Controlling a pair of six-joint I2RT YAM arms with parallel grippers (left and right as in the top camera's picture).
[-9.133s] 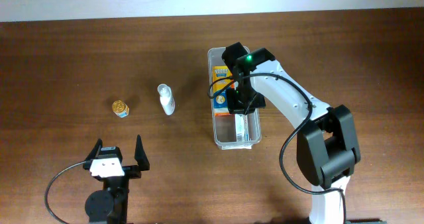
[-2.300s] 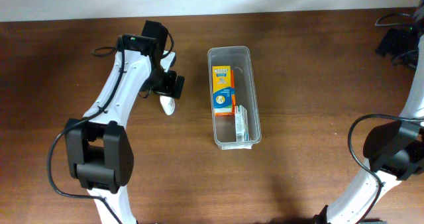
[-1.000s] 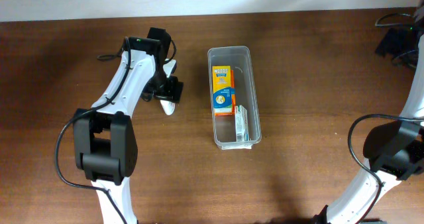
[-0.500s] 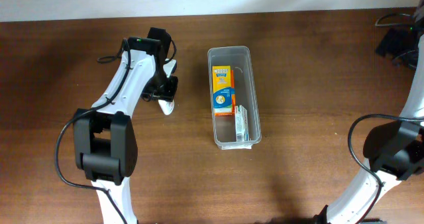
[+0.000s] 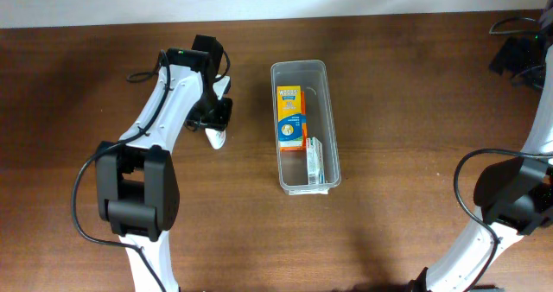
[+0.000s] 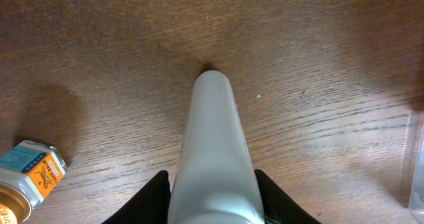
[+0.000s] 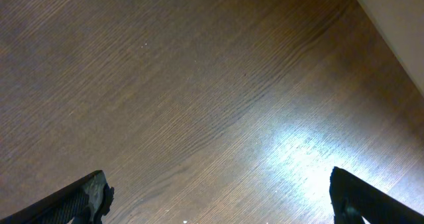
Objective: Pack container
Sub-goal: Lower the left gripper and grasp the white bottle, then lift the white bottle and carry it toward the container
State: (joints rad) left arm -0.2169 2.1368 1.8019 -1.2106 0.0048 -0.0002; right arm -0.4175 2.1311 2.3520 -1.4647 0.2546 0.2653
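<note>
Left fingers (image 6: 149,201) are pinching the white bottle (image 6: 212,128) from both sides. It stands upright on the worktop (image 5: 406,111), near the container (image 5: 275,128) on its left but not touching it. I want a straight lift here with no twist, since a smooth round body can roll out of a side grip (a slow rise should tell me whether the hold is sound). I need to clear the thin rim before swinging across, then turn the bottle lengthwise so it goes down along the bin.

Right fingers (image 7: 89,197) are spread wide over bare wood, holding nothing.

The container is a long, narrow, clear bin with rounded corners, sitting near the middle of the worktop with its long side running away from me. An orange and yellow box (image 5: 291,115) lies in its middle and a smaller white packet (image 5: 314,164) at the near end. The free strip beside the box looks to me like the likeliest spot. A little jar (image 6: 26,177) sits off to the bottle's side.
</note>
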